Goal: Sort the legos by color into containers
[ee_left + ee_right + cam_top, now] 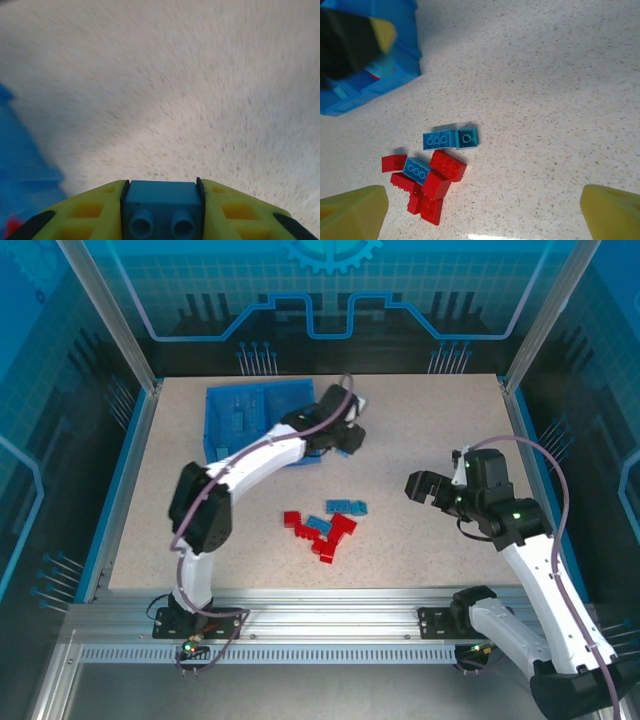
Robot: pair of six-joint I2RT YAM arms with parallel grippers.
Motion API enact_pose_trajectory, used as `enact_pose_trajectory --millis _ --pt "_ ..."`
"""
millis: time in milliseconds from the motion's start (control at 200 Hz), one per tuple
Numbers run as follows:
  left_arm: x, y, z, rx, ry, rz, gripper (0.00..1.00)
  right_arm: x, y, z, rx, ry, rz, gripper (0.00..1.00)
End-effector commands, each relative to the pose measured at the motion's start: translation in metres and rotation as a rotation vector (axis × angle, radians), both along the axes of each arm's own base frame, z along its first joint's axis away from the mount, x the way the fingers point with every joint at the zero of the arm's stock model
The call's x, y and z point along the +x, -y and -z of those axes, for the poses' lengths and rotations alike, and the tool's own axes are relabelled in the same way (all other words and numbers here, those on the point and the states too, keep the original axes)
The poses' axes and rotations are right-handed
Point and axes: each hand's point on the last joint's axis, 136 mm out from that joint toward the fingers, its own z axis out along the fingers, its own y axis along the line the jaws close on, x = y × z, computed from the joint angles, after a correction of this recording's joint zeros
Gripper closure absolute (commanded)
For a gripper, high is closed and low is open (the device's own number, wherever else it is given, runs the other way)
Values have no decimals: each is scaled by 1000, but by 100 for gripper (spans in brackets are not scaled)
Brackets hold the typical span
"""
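My left gripper (162,197) is shut on a light blue lego (162,202), its two studs facing the camera. In the top view this gripper (346,436) hangs just past the right side of the blue tray (212,428). A loose pile of red legos (322,535) and light blue legos (346,506) lies mid-table. My right gripper (430,488) is open to the right of the pile and holds nothing. The right wrist view has its yellow fingertips (352,212) wide apart, with the red bricks (432,182) and a blue pair (450,138) below.
The tray's corner (380,87) has a red piece (374,76) inside, with the left arm (350,40) dark above it. Blue pieces (237,416) lie in the tray's left compartment. Bare speckled table extends right of the pile. Metal posts and blue walls enclose the table.
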Motion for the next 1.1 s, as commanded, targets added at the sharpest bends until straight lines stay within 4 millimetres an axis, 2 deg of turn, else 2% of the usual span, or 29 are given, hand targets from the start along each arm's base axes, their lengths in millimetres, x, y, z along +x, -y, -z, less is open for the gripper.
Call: enact_pose_trajectory --millis 0,120,205,290,380,450,530,660,755,865,965,1096 --pt "29 -90 -59 -75 125 -265 68 11 -29 -20 8 78 -112 0" --pt "44 -179 -58 -56 121 -472 68 17 -63 -19 -54 79 -226 0" --pt "51 -229 -43 -3 104 -589 68 19 -84 -16 -86 65 -294 0" --pt "57 -268 -21 31 65 -691 68 19 -97 -13 -106 50 -327 0" --pt "65 -294 5 68 25 -757 68 17 -104 -9 -104 39 -337 0" --pt "71 -302 29 72 -29 -776 68 15 -107 -8 -98 33 -340 0" --pt "76 -302 54 76 -87 -777 67 13 -107 -7 -102 26 -336 0" --pt "77 -309 95 126 -162 -805 65 9 -104 -8 -112 26 -326 0" --pt "76 -315 115 150 -184 -825 63 7 -102 -10 -111 25 -323 0" --pt "77 -316 110 141 -172 -826 56 6 -101 -11 -118 28 -322 0" --pt "79 -314 93 122 -141 -811 47 8 -101 -11 -127 30 -320 0" --pt "76 -309 64 75 -95 -791 42 11 -104 -12 -126 28 -322 0"
